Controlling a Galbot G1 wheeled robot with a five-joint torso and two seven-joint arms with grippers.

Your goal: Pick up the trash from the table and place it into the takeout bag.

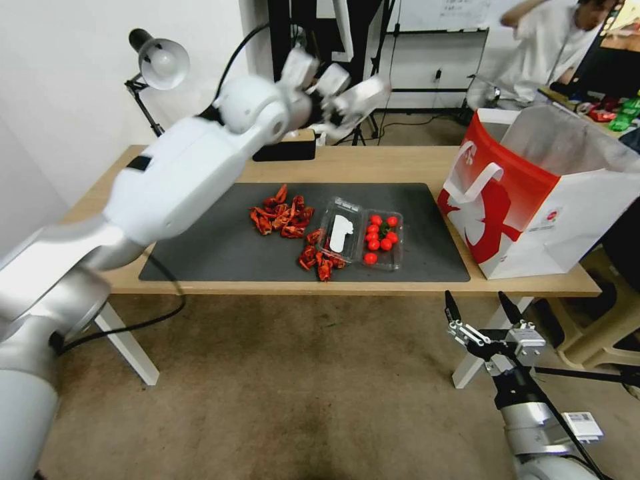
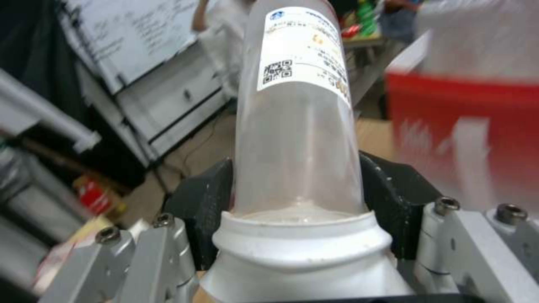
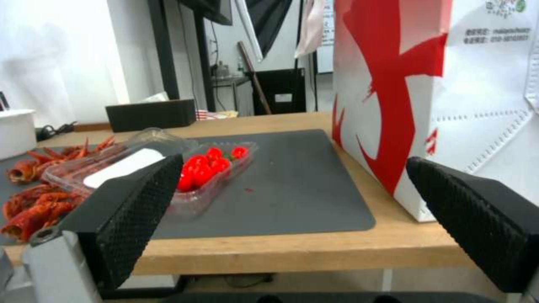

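My left gripper (image 2: 297, 185) is clamped on a clear cup (image 2: 297, 126) just above its white lid, raised over the table's (image 1: 373, 163) far edge. It looks light, thin-walled and slick, so I'd squeeze gently. The bag (image 1: 533, 193) stands off to my right. My right gripper (image 1: 483, 313) hangs spread, low before the table.

**Arm and gripper pose**

Left arm: raised and stretched forward over the table's (image 1: 200, 287) far left part, upper link sloping up from the lower left, wrist blurred above the far edge. Left gripper (image 1: 347, 93) clamped on a clear plastic cup (image 2: 297, 126); its dark pads (image 2: 393, 198) press either side of the cup just above the white lid, the cup body pointing away from the wrist.

Right arm: low, in front of the near edge close to the right corner. Right gripper (image 1: 483, 313) points forward, jaws spread wide, textured black fingers (image 3: 134, 210) holding nothing.
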